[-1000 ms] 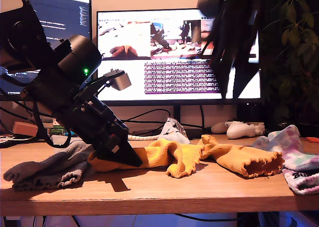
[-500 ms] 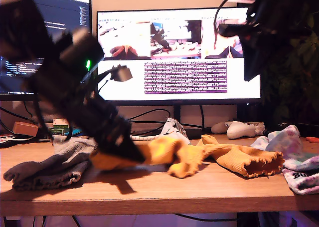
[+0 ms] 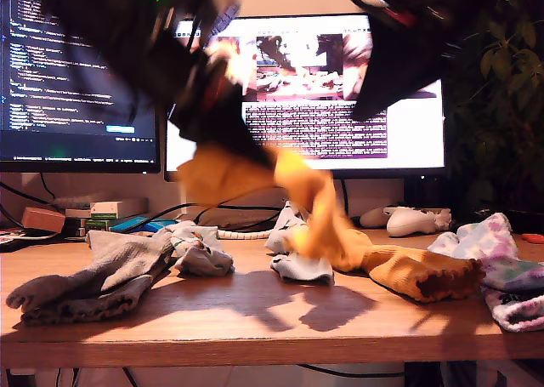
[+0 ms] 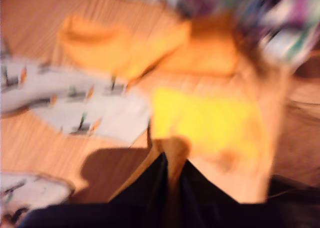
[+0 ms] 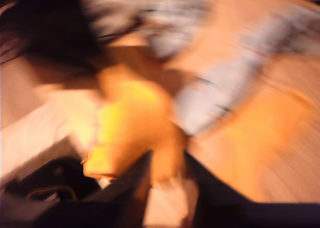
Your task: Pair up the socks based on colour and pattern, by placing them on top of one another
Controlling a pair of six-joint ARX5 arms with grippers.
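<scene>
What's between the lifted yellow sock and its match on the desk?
Nothing visible blocks the way. A printed sock lies on the desk under the lifted sock, low beside the match.

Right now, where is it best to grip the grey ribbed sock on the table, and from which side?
I would pinch the grey sock at its bunched upper fold, coming from above: it lies flat on the table, and only that ridge stands proud.

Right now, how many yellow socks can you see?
2. One yellow sock hangs lifted before the monitor; the other sock lies on the table toward the exterior view's right. More may be hidden.
</scene>
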